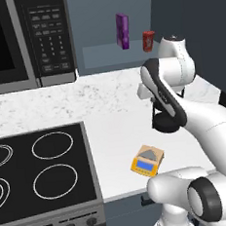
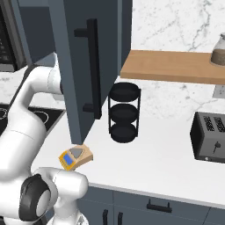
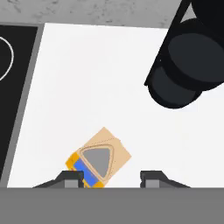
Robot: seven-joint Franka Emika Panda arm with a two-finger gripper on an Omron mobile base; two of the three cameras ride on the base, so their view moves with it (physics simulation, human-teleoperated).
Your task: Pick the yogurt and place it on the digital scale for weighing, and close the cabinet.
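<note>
The yogurt [image 1: 148, 40] is seen upright on the cabinet [image 2: 83, 61] shelf, beside a purple box [image 1: 122, 31]. The digital scale [image 3: 98, 162] is placed on the white counter [image 3: 113, 87], under the gripper [image 3: 111, 178], which is open and empty.

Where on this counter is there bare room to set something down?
Free: white counter between black stovetop and small orange-yellow digital scale; also between black three-tier round rack and black toaster. Crowded: under the open slate-blue cabinet door.

Even, bright rendered light (no glare); soft shadows, slightly blurry low-resolution pictures.
</note>
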